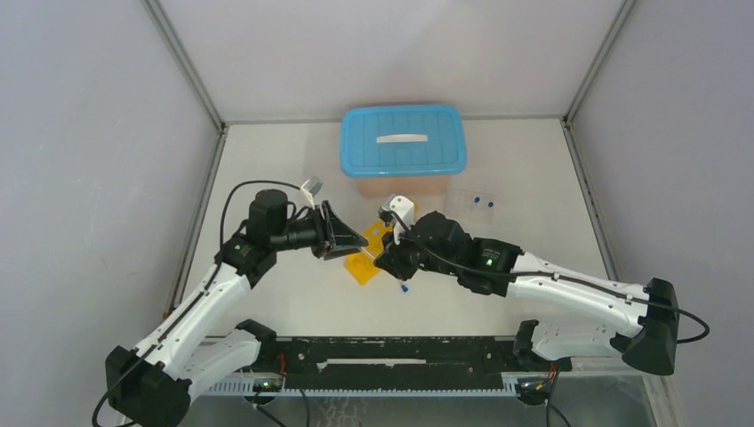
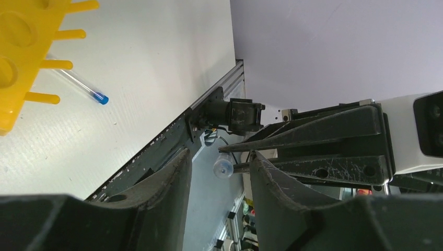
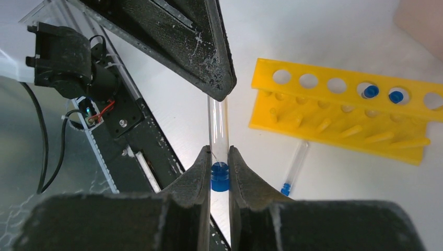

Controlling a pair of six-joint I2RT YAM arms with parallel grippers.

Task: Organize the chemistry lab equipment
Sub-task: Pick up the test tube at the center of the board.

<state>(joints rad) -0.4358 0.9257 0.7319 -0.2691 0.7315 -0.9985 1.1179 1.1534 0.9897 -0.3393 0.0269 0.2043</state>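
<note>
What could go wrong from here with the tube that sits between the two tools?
One: the right tool pinches the tube only at its blue cap, and the jaws of the left tool stand around the far end without touching it; releasing early would likely drop it. Two: a loose tube lies on the table beside the yellow rack, and a low sweep might roll it off.

From high up behind both arms, we look down on the whole table (image 1: 293, 160). On the left wrist we sit close behind the left gripper (image 2: 218, 157) and look across the table toward its near edge. On the right wrist we sit close behind the right gripper (image 3: 219, 154) and look down at a slant. All three views share the yellow rack (image 1: 361, 267). Both wrist views share the held tube (image 3: 218, 123).
</note>
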